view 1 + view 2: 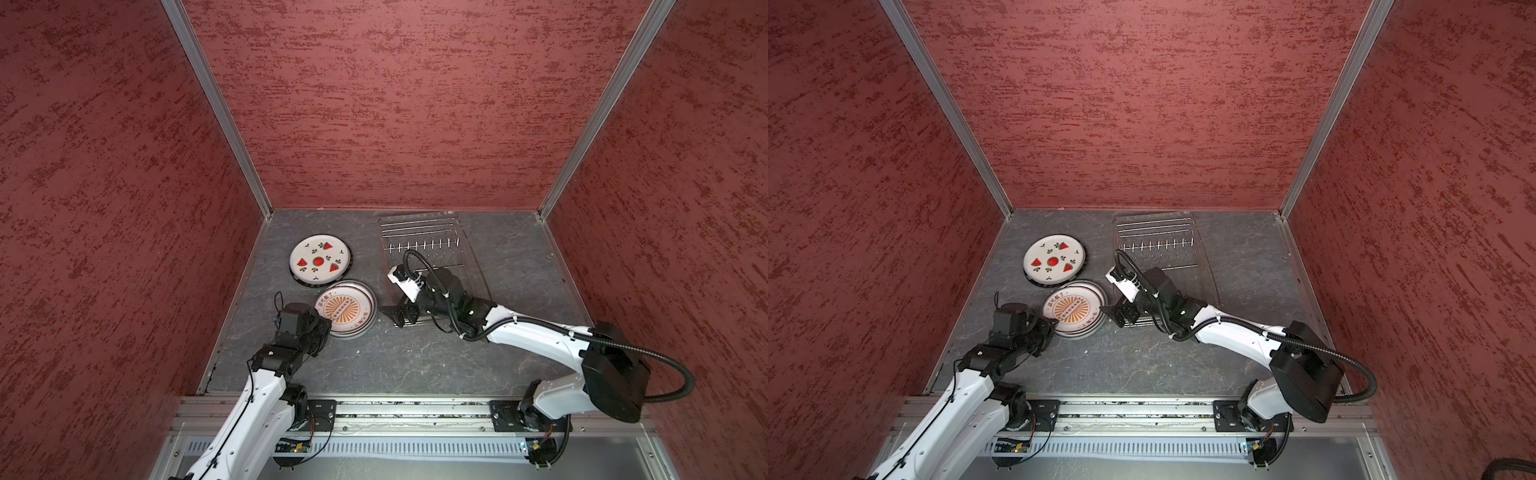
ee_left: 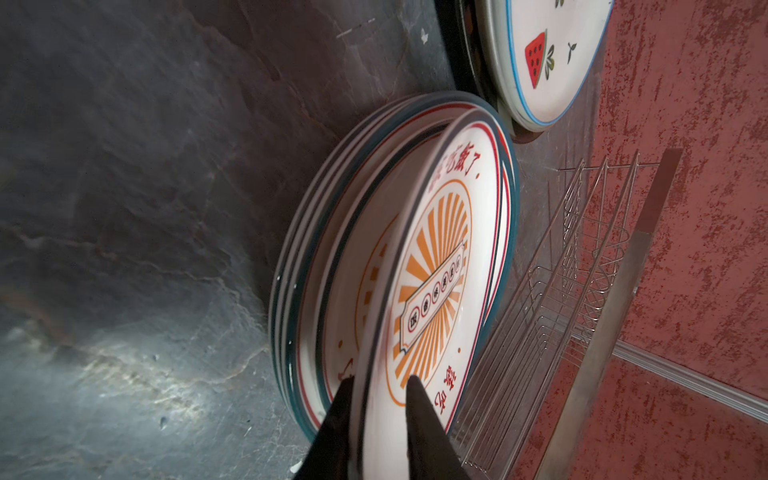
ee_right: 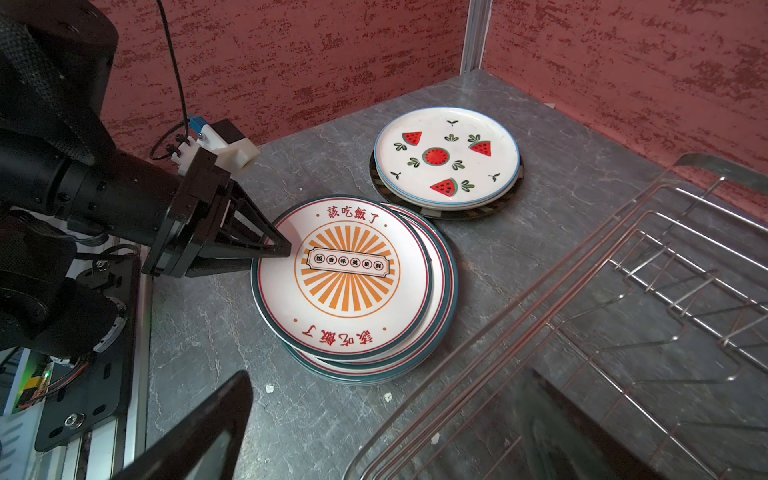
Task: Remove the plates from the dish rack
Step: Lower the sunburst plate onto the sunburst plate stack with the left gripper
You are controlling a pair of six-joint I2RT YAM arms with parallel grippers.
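**plates.** you had every plate in view lying on the tabletop [image 1: 415, 357], in two piles on its left half.
- far pile: it was topped by a watermelon plate [image 3: 446, 156] with a blue edge, face up. it rested on more plates, and the lowest was a dark-rimmed plate [image 3: 457, 215] that showed past its near edge.
- near pile, just beside the far one: this was a stack of teal-rimmed plates [image 3: 451, 286], slightly fanned, with a sunburst plate [image 3: 347, 274] on top. the top plate sat off-centre towards your left arm. its edge on that side was raised off the plate beneath, and its far edge was down on the stack.

**left gripper** [image 2: 379, 381]. it was at the raised rim of the sunburst plate, one finger over the face and one under the rim, with a narrow gap. in the left wrist view the rim ran between the two fingers and looked blurred. you could not tell whether they pinched the plate or merely stood around it.

**right gripper** [image 1: 392, 316]. its jaws were spread wide. it hung over the near end of the dish rack [image 1: 419, 245], pointing towards the sunburst pile and apart from it.

**dish rack.** it was silver wire, to the right of the piles and towards the back wall. it sat on a clear tray [image 1: 471, 259], with its row of short prongs upright.
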